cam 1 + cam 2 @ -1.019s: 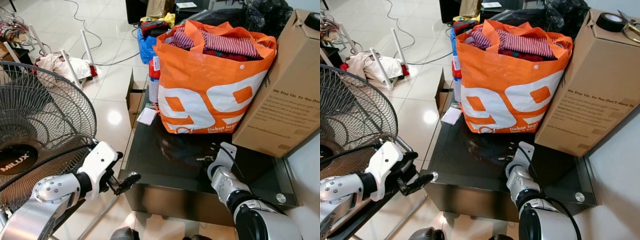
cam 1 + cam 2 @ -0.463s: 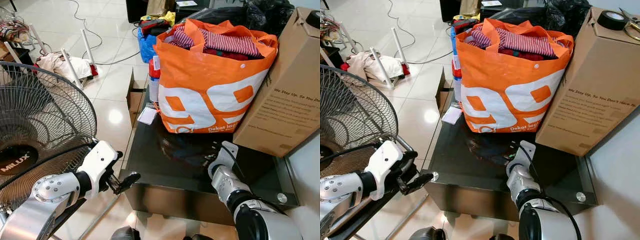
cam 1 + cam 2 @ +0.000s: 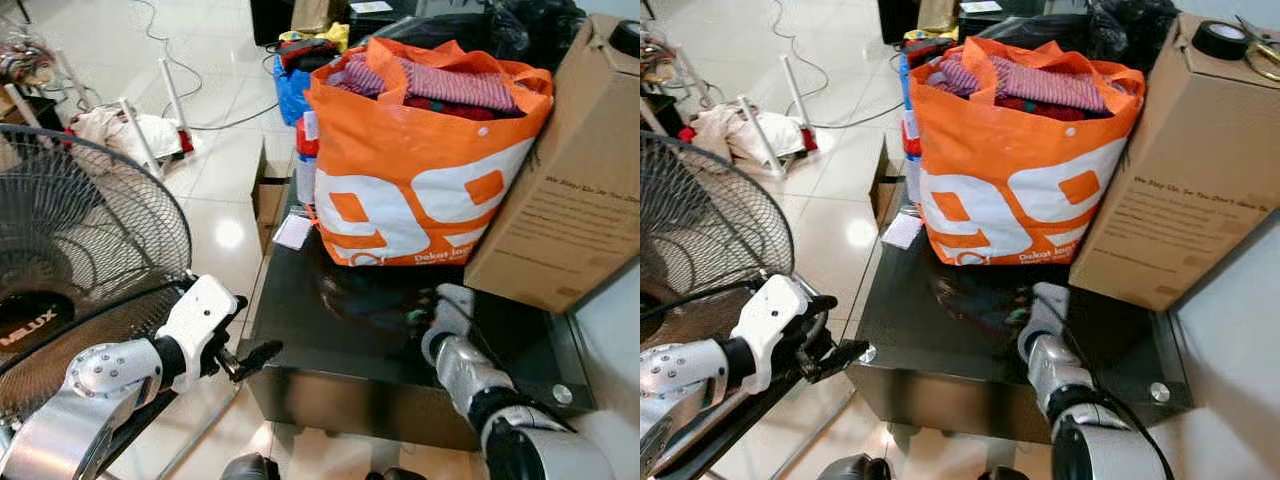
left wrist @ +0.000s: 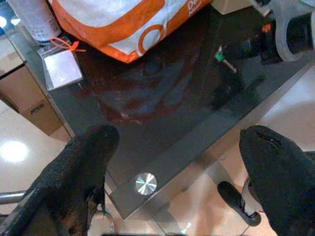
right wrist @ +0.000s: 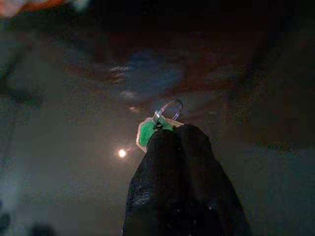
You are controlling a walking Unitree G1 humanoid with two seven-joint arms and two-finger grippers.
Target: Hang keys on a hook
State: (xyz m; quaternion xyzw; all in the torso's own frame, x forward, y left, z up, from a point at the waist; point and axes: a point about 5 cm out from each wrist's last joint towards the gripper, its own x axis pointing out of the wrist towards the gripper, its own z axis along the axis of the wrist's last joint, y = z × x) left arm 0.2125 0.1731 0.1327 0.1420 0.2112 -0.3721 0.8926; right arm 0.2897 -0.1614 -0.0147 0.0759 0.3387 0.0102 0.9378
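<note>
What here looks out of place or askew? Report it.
The cardboard box stands upright beside the stuffed orange bag on the black glass table. A tape roll sits on its flat top. Clothes lie on the floor. The right gripper pinches a green key tag above the table.

Your head pair looks down on the black table (image 3: 330, 340), sharing the orange bag (image 3: 420, 170), left wrist camera hovers off its corner, right wrist camera sits close over the glass.
</note>
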